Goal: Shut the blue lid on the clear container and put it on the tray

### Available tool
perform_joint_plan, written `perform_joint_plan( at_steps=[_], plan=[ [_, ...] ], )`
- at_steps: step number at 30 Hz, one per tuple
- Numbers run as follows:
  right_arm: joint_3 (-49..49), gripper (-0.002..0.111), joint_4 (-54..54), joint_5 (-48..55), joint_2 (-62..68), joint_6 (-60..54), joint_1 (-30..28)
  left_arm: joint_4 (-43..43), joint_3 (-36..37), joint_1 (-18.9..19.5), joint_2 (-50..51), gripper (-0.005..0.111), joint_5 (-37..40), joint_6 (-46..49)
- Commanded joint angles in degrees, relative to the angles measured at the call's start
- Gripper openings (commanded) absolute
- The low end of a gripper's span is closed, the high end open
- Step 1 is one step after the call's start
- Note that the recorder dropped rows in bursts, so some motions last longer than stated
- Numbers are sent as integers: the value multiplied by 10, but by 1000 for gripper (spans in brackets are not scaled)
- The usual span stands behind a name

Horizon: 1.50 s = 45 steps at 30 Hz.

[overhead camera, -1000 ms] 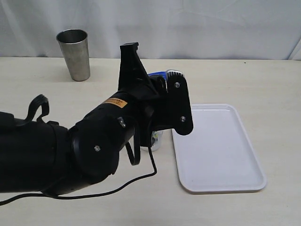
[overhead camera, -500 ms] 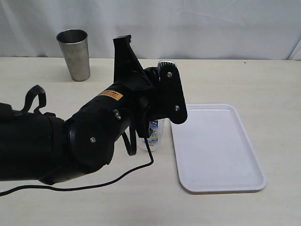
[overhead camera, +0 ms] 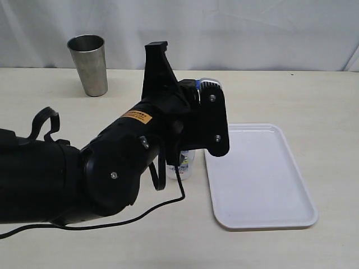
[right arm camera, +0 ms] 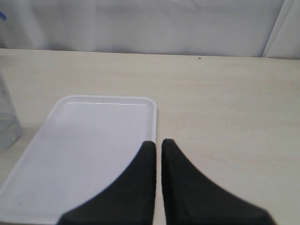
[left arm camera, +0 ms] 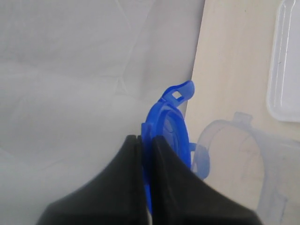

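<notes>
My left gripper [left arm camera: 145, 138] is shut on the blue lid [left arm camera: 168, 119], pinching it edge-on with one snap flap sticking out past the fingertips. The open rim of the clear container [left arm camera: 243, 164] lies just beside and below the lid. In the exterior view my left arm [overhead camera: 140, 151] hides most of the clear container [overhead camera: 185, 163]; only its labelled base shows, standing on the table just left of the white tray [overhead camera: 261, 176]. A sliver of the blue lid [overhead camera: 192, 85] shows at the wrist. My right gripper [right arm camera: 158, 140] is shut on nothing, short of the tray, pointing toward its right edge.
A grey steel tumbler [overhead camera: 88, 64] stands upright at the back left of the table. A white curtain hangs behind the table. The clear container [right arm camera: 7, 122] shows at the edge of the right wrist view, beside the tray.
My left gripper with the lid swung a little left and up, then came back right over the container. The container, tray and tumbler have not moved.
</notes>
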Motion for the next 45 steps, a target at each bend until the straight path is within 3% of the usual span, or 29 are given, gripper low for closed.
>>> perform_joint_plan(
  at_steps=[1,31,39,45],
  plan=[
    [1,4,0,-1,-2,-2,-2,1,-5,-3,-6,0,-17,5],
    [1,4,0,-1,-2,-2,-2,-7,-3,-10,-6,0,-4,7],
    [1,4,0,-1,-2,-2,-2,-16,0,-35,-6,0,6,7],
    [1,4,0,-1,-2,-2,-2,-90,0,-29,-5,0,20,56]
  ],
)
